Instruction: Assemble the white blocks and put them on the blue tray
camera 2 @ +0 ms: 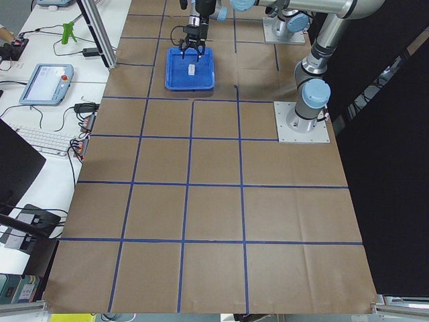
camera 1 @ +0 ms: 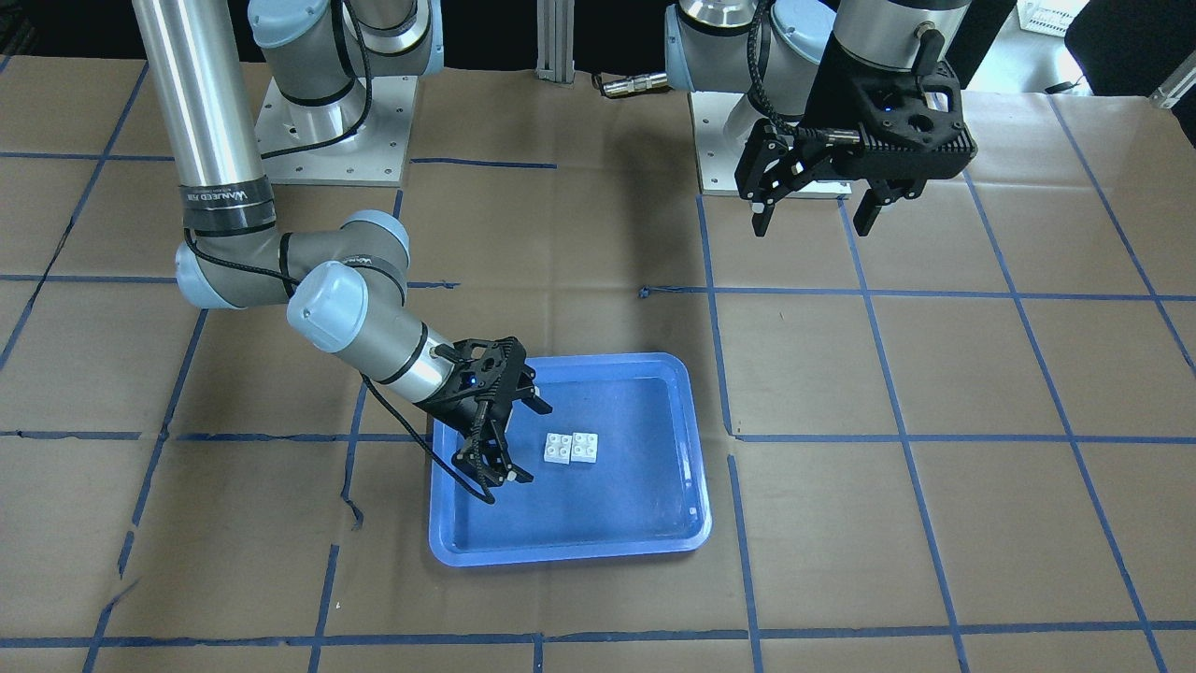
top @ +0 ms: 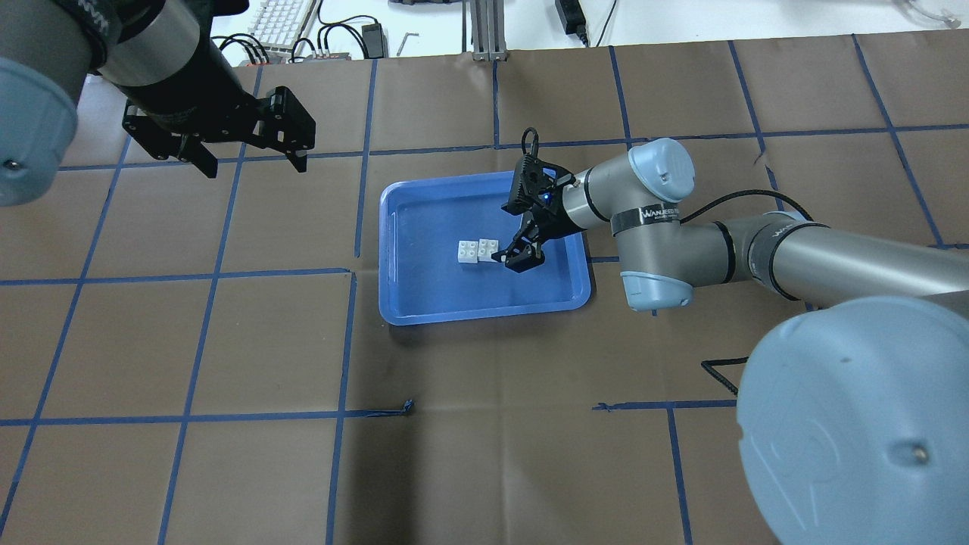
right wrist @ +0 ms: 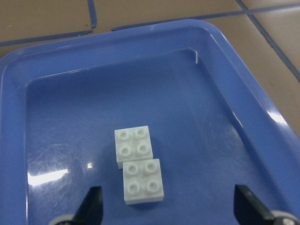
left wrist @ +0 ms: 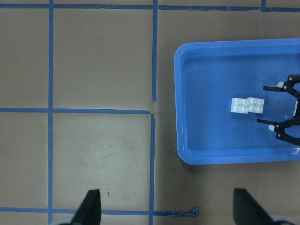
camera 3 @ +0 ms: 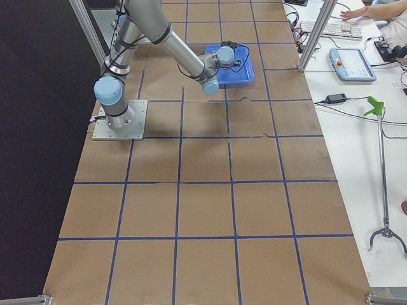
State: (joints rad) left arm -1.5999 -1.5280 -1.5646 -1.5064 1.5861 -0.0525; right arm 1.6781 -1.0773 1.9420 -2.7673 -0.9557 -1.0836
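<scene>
Two white blocks [camera 1: 572, 448] lie side by side, touching and slightly offset, studs up, on the floor of the blue tray [camera 1: 635, 495]. I cannot tell whether they are joined. They also show in the overhead view [top: 478, 250], the left wrist view [left wrist: 247, 105] and the right wrist view [right wrist: 138, 163]. My right gripper [camera 1: 534, 442] is open and empty, low over the tray, just beside the blocks and apart from them; it also shows in the overhead view [top: 503, 236]. My left gripper [camera 1: 811, 227] is open and empty, raised high, well away from the tray.
The table is covered in brown paper with a grid of blue tape lines [top: 348, 272]. The two arm bases [camera 1: 327, 121] stand at the robot's side of the table. Keyboards and cables lie beyond the far edge [top: 288, 23].
</scene>
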